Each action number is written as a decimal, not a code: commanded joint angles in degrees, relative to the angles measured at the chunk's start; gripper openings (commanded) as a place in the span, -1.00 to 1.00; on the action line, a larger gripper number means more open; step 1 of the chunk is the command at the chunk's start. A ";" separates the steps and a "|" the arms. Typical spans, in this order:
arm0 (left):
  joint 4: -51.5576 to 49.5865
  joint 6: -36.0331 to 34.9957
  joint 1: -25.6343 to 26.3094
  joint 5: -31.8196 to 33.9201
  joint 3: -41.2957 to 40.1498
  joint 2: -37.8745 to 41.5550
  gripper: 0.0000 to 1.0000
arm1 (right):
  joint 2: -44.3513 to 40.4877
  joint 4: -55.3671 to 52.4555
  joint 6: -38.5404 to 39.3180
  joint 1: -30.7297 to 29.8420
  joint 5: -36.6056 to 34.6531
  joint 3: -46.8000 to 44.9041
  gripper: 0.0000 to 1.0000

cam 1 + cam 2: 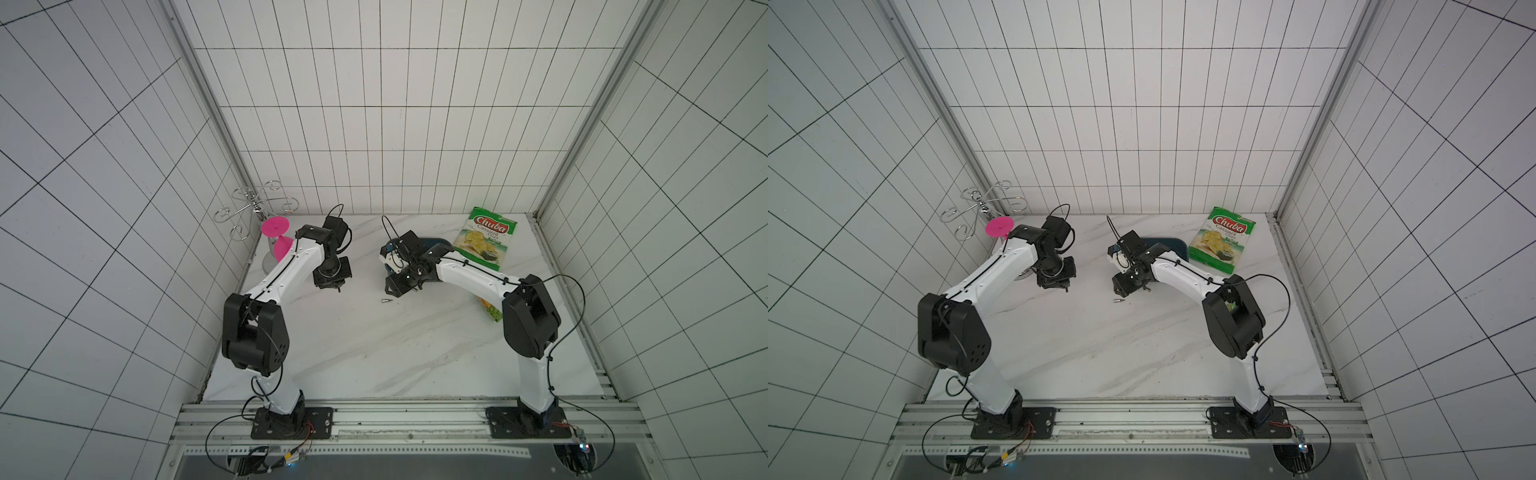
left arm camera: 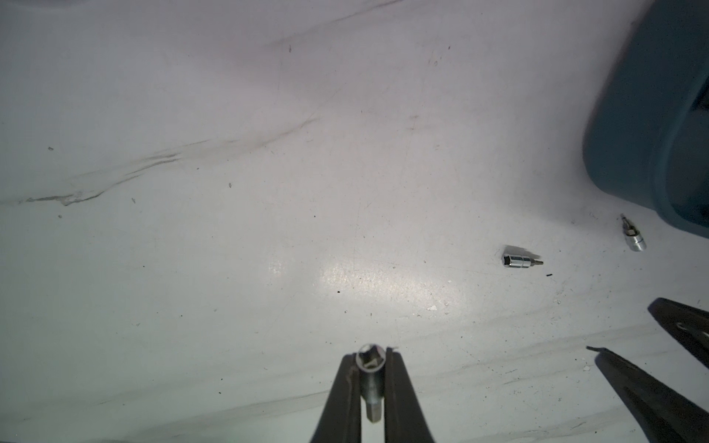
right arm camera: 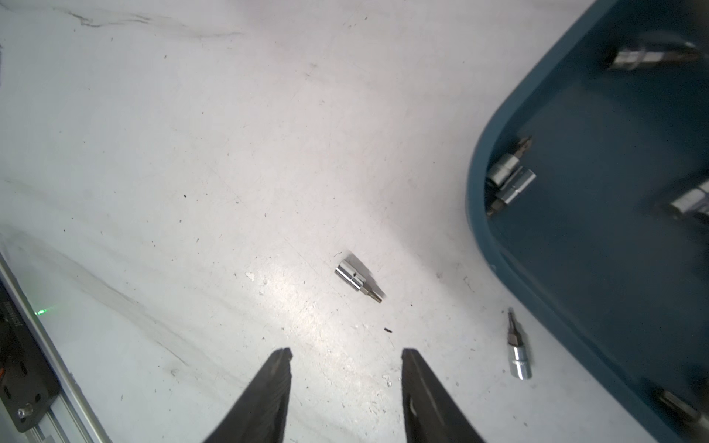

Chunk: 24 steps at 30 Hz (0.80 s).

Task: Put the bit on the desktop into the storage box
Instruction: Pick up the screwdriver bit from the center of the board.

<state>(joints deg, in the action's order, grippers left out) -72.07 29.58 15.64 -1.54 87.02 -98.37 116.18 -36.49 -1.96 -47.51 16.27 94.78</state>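
Two bits (image 3: 358,280) lie beside the storage box (image 3: 475,184), chip bag (image 1: 488,245) beyond.

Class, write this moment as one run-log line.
left gripper: shut on bit | right gripper: open | loose bits: on desktop, outside storage box

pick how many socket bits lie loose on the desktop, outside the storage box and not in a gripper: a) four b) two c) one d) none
b: the right wrist view shows a short socket bit ahead of the open right gripper and a long-tipped socket bit beside the storage box rim, both on the desktop.
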 commanded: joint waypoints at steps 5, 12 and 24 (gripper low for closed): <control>0.44 0.44 -1.74 -0.21 -3.37 3.79 -1.00 | 5.00 -3.16 1.91 -1.09 -0.36 3.89 -0.06; 0.18 -0.29 -2.97 0.14 -4.99 5.17 -1.00 | 8.63 -4.93 3.22 -1.65 -1.36 6.51 -0.13; 0.62 -0.33 -3.33 -0.08 -6.54 5.98 -1.00 | 12.66 -7.01 4.24 -2.29 -1.36 9.75 -0.12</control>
<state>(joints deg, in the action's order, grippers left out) -71.99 29.58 12.62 -1.54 81.25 -94.13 127.00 -41.01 1.21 -49.19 15.29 103.02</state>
